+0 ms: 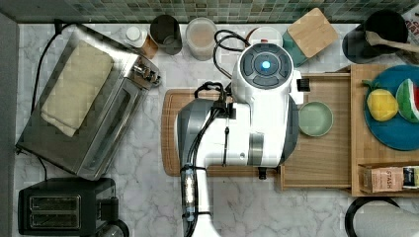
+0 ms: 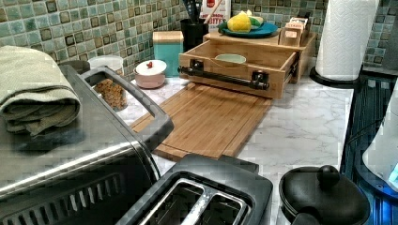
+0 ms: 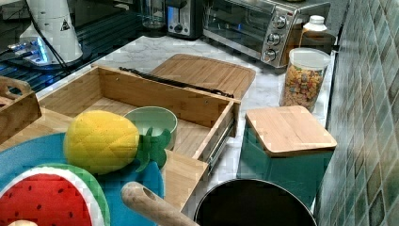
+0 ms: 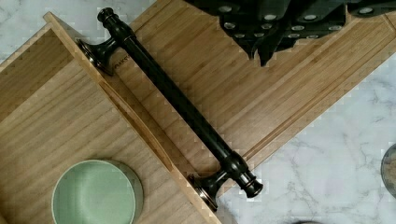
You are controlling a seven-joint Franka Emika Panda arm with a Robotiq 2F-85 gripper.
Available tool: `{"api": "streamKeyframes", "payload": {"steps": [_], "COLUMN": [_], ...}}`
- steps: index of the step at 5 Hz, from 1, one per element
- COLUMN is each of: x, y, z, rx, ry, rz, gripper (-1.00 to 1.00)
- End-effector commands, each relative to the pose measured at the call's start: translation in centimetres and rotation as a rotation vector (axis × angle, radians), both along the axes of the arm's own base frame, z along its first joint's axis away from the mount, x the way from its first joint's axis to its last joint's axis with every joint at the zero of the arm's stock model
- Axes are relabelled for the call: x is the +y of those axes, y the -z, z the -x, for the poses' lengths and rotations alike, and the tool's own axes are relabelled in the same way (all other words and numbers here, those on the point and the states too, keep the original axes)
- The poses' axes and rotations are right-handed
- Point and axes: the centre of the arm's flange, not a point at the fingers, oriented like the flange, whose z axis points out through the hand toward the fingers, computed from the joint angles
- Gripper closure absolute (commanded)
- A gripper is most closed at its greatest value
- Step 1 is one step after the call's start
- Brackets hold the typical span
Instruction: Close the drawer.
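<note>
We see the drawer [image 4: 56, 121] pulled open at the frame's lower left, its handle [image 4: 180, 105] running diagonally just below our claw [image 4: 266, 46], whose grip is empty

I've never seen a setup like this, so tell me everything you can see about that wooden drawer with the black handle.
The drawer is a shallow, wide tray of light wood that looks like bamboo, with raised rims. It stands pulled out from a wooden organizer. A long black bar handle runs across its front on two flared mounts. Inside sits a pale green bowl. In the wrist view its front overhangs a grooved cutting board. The gripper hangs above the board, not touching the handle.
</note>
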Motion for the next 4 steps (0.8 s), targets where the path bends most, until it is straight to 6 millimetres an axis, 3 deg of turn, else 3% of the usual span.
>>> {"api": "streamKeyframes", "payload": {"steps": [1, 2, 3, 4], "x": [-0.1, 0.7, 2.5, 5.3], "y": [0.5, 0.9, 1.3, 1.8], "z": [0.2, 0.6, 2.2, 3.4], "rx": [0.010, 0.032, -0.023, -0.054], "ry": [0.000, -0.128, -0.325, -0.425], "rz": [0.005, 0.000, -0.027, -0.006], "gripper": [1.00, 1.00, 1.00, 1.00]}}
